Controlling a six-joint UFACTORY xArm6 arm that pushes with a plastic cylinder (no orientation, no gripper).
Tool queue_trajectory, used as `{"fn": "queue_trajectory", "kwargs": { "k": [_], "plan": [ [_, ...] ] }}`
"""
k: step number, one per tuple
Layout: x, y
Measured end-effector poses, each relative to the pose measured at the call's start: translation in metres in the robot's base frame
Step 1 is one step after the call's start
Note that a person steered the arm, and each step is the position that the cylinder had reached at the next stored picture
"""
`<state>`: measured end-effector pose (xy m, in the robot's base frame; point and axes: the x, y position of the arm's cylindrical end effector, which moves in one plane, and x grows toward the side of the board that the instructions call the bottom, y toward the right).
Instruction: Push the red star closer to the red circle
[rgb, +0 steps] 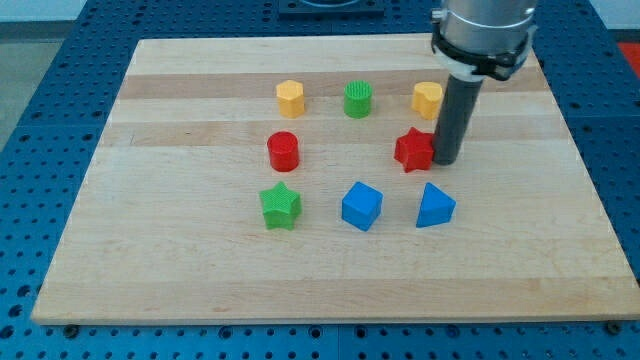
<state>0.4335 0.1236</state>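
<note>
- My tip (446, 160) is down on the wooden tabletop (180, 270), just beside the red star (413, 150) at the star's 3 o'clock; it looks to be touching the star's edge, though I cannot be sure of contact.
- There is no pincer on this arm, only the straight dark rod (so nothing is held and nothing can be said of any opening).
- The red star lies toward the view's right of the block group, and the red circle (283, 151) is well apart from it at its 9 o'clock, on about the same row, with bare wood between them.
- At the red star's 12 o'clock, a little to the right, sits a yellow block (427, 99) whose shape seems heart-like; the rod partly covers its right side.
- A green round block (358, 99) stands at about 11 o'clock from the red star, and a yellow hexagon-like block (290, 97) stands at the red circle's 12 o'clock.
- A green star (280, 206) lies at the red circle's 6 o'clock.
- A blue cube-like block (361, 205) is at about 7 o'clock from the red star, and a blue triangle (434, 206) is at about 5 o'clock from it, near but apart.
- All blocks sit flat, none touching another.
</note>
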Motion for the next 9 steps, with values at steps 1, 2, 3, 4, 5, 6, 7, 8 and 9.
{"fn": "queue_trajectory", "kwargs": {
  "k": [1,2,3,4,5,6,7,8,9],
  "plan": [
    [0.000,-0.021],
    [0.000,-0.042],
    [0.000,-0.063],
    [0.000,-0.081],
    [0.000,-0.099],
    [0.000,-0.115],
    [-0.001,-0.110],
    [-0.005,-0.094],
    [-0.007,-0.094]
  ]
}}
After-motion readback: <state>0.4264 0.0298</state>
